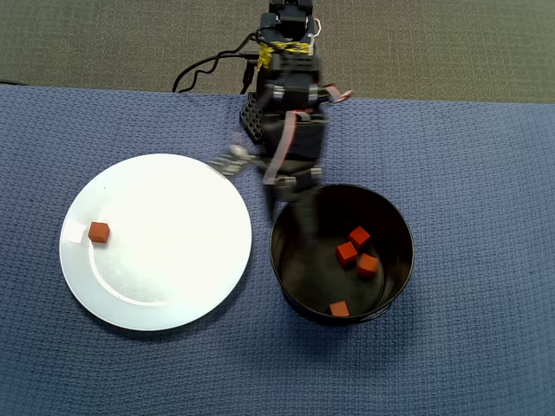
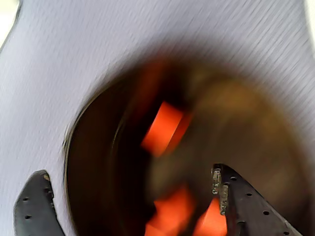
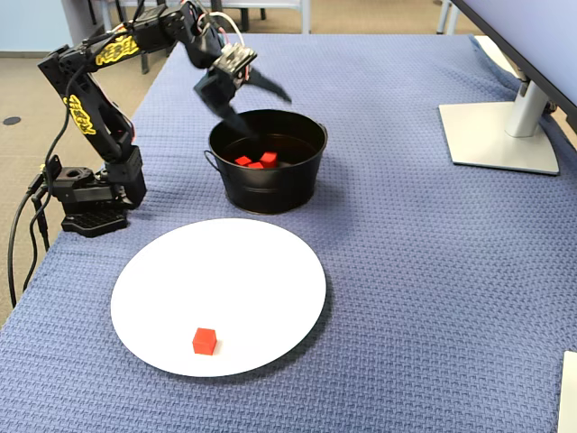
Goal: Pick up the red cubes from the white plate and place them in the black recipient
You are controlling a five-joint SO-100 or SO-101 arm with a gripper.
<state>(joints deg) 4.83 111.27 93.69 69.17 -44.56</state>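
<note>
My end effector (image 3: pixel 257 99) hangs spread and empty above the black recipient (image 3: pixel 270 194); swinging low toward the white plate (image 1: pixel 173 208) risks clipping that recipient's rim.

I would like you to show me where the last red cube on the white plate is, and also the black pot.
last red cube (image 1: pixel 99 231), overhead view, on its top face.
white plate (image 1: pixel 173 234), overhead view, on its bare middle.
black pot (image 3: pixel 266 189), fixed view, on its outer wall.

Even bright lighting; wrist view heavily motion-blurred, other views mostly sharp.
</note>
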